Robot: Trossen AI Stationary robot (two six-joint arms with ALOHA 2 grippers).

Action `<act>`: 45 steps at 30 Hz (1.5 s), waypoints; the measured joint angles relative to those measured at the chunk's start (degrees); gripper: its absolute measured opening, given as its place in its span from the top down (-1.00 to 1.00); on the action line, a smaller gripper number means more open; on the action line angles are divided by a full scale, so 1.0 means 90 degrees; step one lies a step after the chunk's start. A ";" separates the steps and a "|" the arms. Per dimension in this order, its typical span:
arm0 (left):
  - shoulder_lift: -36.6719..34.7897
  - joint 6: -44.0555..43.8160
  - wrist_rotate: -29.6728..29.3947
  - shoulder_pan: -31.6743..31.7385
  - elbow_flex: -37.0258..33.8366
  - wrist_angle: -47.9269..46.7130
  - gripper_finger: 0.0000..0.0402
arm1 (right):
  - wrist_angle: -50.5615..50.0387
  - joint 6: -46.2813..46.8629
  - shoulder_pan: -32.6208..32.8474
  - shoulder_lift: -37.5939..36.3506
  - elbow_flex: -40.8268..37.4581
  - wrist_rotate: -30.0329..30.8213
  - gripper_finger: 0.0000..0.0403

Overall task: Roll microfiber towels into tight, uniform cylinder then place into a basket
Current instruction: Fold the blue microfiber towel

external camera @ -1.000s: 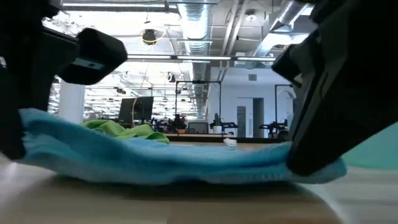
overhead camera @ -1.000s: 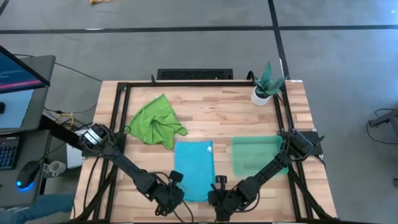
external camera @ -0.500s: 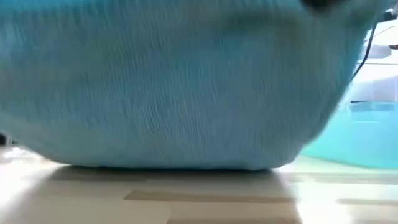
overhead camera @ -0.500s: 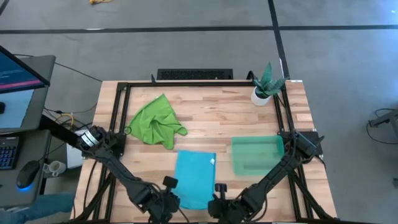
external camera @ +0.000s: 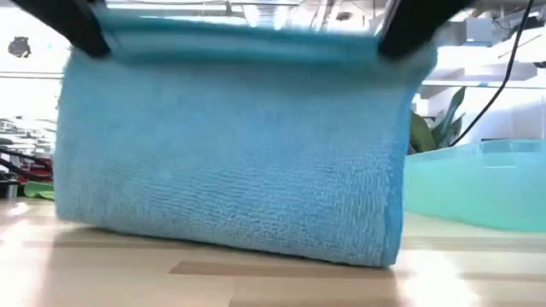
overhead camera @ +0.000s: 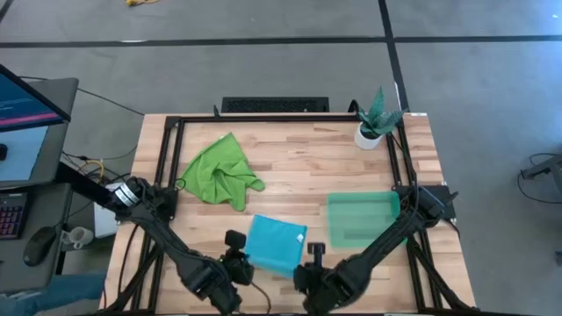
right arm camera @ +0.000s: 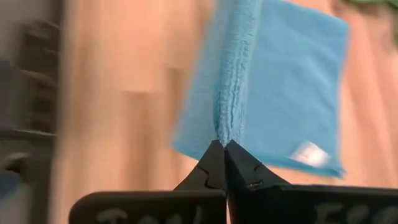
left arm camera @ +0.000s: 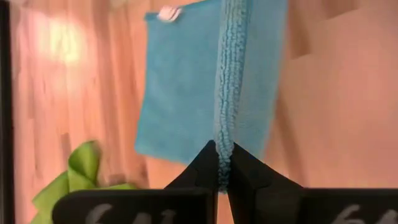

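Two grippers lift the sky-blue microfiber towel (overhead camera: 276, 245) by its near edge at the table's (overhead camera: 299, 162) front

The teal basket (overhead camera: 362, 219) sits just right of it, the crumpled lime-green towel (overhead camera: 218, 170) farther back on the left; the left gripper (left arm camera: 224, 178) and right gripper (right arm camera: 222, 154) each pinch a folded corner, the cloth's lower part draping to the wood
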 joint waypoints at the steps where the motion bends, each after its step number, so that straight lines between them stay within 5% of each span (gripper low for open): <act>1: 0.0000 -0.0006 0.0001 0.0088 -0.0070 -0.0013 0.97 | -0.0117 0.0057 -0.0087 0.0000 -0.0030 0.0047 0.96; 19: 0.0000 -0.0136 -0.0112 0.1363 -0.1063 0.0456 0.97 | -0.0026 0.0800 -0.1055 0.0000 -0.0844 -0.0234 0.96; 31: 0.0000 0.0195 0.0199 0.1513 -0.1105 0.0550 0.96 | -0.0041 0.1080 -0.1275 0.0000 -0.0866 -0.0517 0.96; 45: 0.0000 0.0506 0.0162 0.1513 -0.0962 -0.0100 0.52 | -0.0070 0.1190 -0.1446 0.0000 -0.0866 -0.0755 0.96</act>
